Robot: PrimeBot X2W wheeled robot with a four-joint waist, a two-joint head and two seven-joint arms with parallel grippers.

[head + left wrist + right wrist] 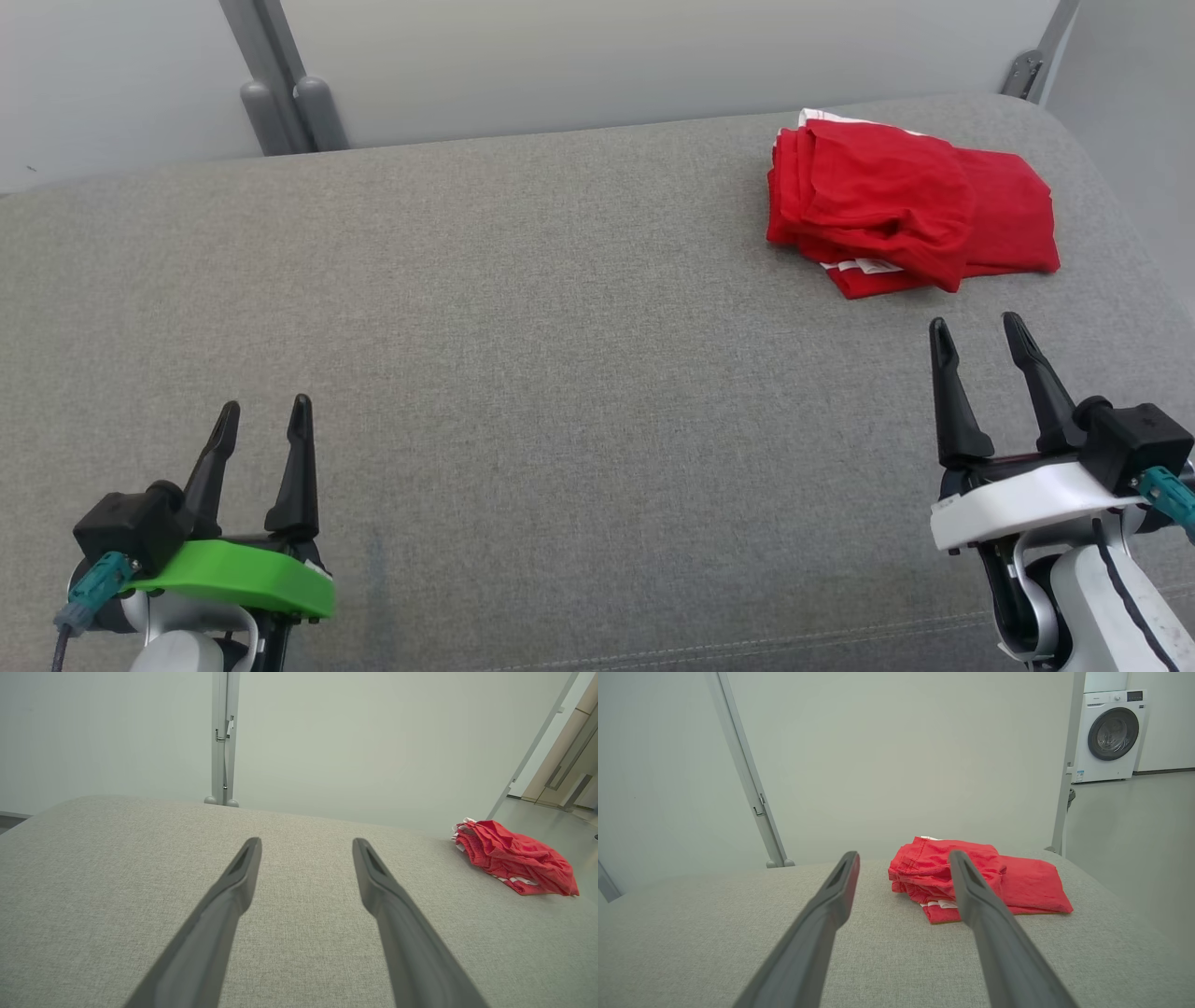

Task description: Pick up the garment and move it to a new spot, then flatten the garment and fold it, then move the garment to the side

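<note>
The garment point(910, 203) is red with white trim and lies folded in a compact pile at the far right of the grey padded surface point(523, 355). My right gripper point(980, 331) stands open just short of it, fingers pointing at the pile, nothing between them. In the right wrist view the garment point(1017, 882) lies a little beyond my right gripper point(903, 855). My left gripper point(264, 409) rests open at the near left, far from the cloth. From the left wrist view the garment point(514, 863) sits off to the right of my left gripper point(307, 841).
A pale wall with grey metal posts point(285, 103) runs behind the surface. The surface's rounded right edge drops off just past the pile. A white washing machine point(1108, 735) stands on the floor beyond, and a doorway point(567, 760) opens to one side.
</note>
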